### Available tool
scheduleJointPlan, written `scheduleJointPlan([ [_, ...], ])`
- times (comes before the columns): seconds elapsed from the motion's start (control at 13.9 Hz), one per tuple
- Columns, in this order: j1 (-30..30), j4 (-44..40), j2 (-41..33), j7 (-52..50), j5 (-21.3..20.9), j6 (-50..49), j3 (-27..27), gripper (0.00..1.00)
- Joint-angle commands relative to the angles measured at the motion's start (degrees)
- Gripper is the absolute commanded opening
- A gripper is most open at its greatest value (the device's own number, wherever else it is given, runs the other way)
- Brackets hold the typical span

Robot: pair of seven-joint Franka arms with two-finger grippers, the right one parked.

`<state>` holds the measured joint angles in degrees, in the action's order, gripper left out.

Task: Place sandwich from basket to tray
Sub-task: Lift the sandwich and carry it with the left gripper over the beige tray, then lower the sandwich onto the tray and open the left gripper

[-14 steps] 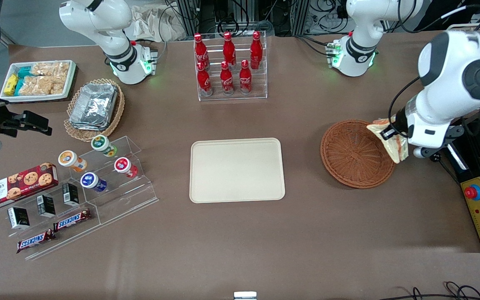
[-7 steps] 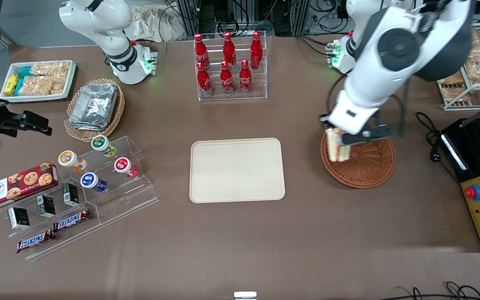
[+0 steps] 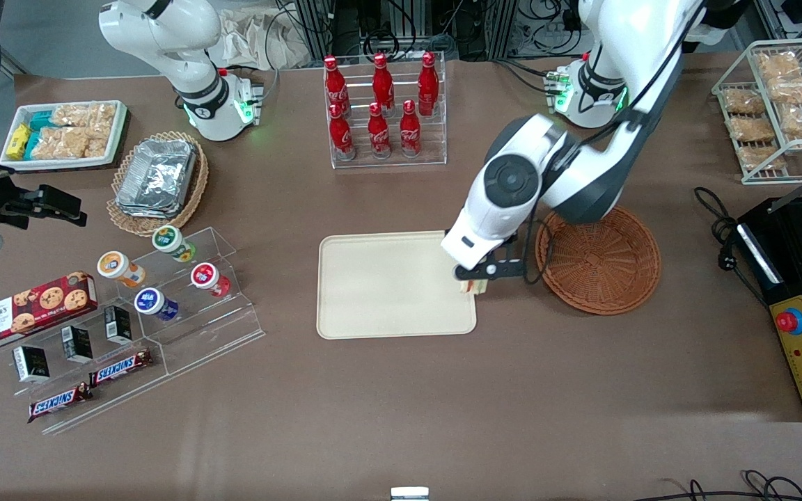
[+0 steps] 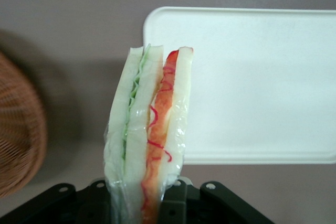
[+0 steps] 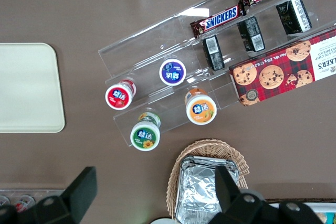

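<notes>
Brown table (image 3: 582, 390), gripper (image 3: 474, 278) clamping half-hidden sandwich (image 4: 149, 140) over tray (image 3: 387, 285) edge

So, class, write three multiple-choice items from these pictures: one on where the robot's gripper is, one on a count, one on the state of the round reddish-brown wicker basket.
1. Where is the left gripper?
A. over the wicker basket
B. above the edge of the cream rectangular plastic tray nearest that basket
C. beside the bottle rack

2. How many red bottles stand in the clear rack?
A. four
B. six
C. eight

3. The round reddish-brown wicker basket is:
A. empty
B. holding the sandwich
C. overturned

Answers: 1 B, the gripper hangs at that tray edge. 2 B, two rows of three. 3 A, the wrapped triangular white-bread sandwich is clamped in the gripper.
</notes>
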<state>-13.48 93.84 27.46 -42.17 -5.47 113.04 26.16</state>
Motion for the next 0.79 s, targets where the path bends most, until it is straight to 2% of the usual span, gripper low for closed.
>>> scheduleJointPlan([
  [0.0, -1.46, -2.96, 6.45, -1.07, -1.56, 4.28, 0.12, 0.0],
  [0.07, -1.55, -3.04, 8.2, -1.94, -1.91, 6.21, 0.12, 0.0],
  [0.29, -2.08, -2.96, 12.25, -3.27, -7.44, 10.01, 0.12, 0.0],
  [0.58, -2.08, -3.04, 15.42, -4.23, -9.65, 13.25, -0.05, 0.0],
  [0.72, -2.08, -3.04, 15.95, -5.64, -10.7, 13.79, -0.14, 0.09],
])
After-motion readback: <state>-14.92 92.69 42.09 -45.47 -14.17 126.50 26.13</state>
